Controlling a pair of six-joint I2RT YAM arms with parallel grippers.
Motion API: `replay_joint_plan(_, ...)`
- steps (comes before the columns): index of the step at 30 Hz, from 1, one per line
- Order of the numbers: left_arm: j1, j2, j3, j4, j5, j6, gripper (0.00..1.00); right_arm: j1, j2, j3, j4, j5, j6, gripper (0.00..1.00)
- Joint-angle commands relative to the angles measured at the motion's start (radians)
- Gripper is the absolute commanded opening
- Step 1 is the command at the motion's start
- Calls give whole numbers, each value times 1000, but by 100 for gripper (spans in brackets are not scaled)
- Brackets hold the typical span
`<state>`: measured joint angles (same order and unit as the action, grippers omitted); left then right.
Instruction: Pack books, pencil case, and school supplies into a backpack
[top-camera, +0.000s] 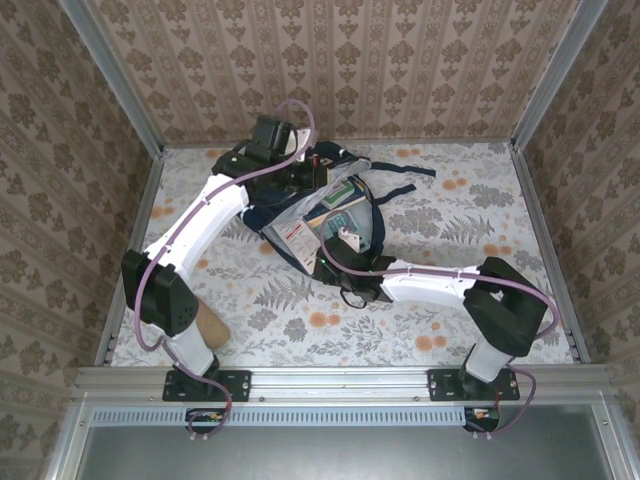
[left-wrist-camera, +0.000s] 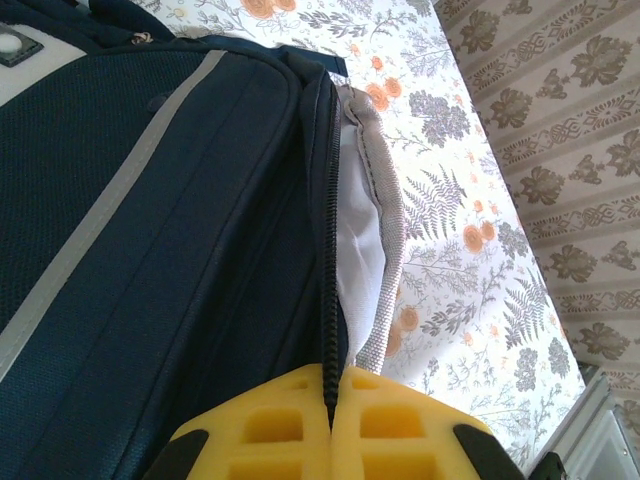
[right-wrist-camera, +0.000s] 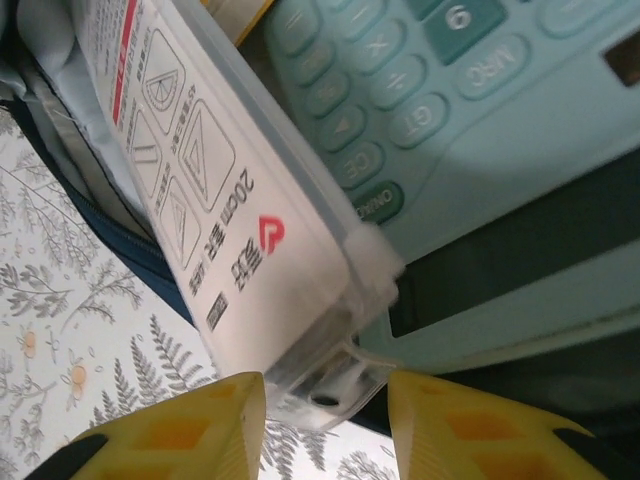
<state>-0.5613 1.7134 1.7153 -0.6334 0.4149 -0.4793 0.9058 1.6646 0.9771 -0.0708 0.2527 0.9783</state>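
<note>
Left wrist | I have left gripper (left-wrist-camera: 330, 425) pinched on backpack (left-wrist-camera: 150, 250) rim, propping it open | right gripper (right-wrist-camera: 325, 425) straddles card case (right-wrist-camera: 230, 200); clamp unclear.

Walls (top-camera: 350, 60) around me: beige damask wallpaper.
Surface (top-camera: 470, 220): pale cloth, grey ferns, orange flowers.
Near edge: metal rail (top-camera: 340, 380).

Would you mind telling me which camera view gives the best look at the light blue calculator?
The right wrist view: the calculator lies close up, its key labels readable. The top external view gives it as a small teal patch among the packed things; the left wrist view faces the backpack and its zipper.
</note>
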Motion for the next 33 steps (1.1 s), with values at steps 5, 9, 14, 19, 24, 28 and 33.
replay_joint_plan(5, -14, -72, -11, 82, 26, -21, 0, -50, 109, 148, -13, -40, -3, 15)
replay_joint_plan(9, -14, -82, -18, 74, 24, -14, 0, -73, 106, 180, -44, -20, -9, 2)
replay_joint_plan(14, -12, -94, -31, 71, 16, -5, 0, -119, 100, 240, -115, 3, -74, 1)
replay_joint_plan(19, -11, -90, -32, 78, 25, -9, 0, -154, 149, 294, -169, -35, -143, 13)
replay_joint_plan(24, -7, -88, -33, 79, 22, -6, 0, -113, 147, 255, -122, -45, -150, 10)
replay_joint_plan(28, -3, -82, -28, 85, 28, -10, 0, -75, 148, 234, -121, -43, -129, 11)
replay_joint_plan(33, 3, -77, -22, 81, 28, -6, 0, -57, 107, 204, -155, -10, -124, 45)
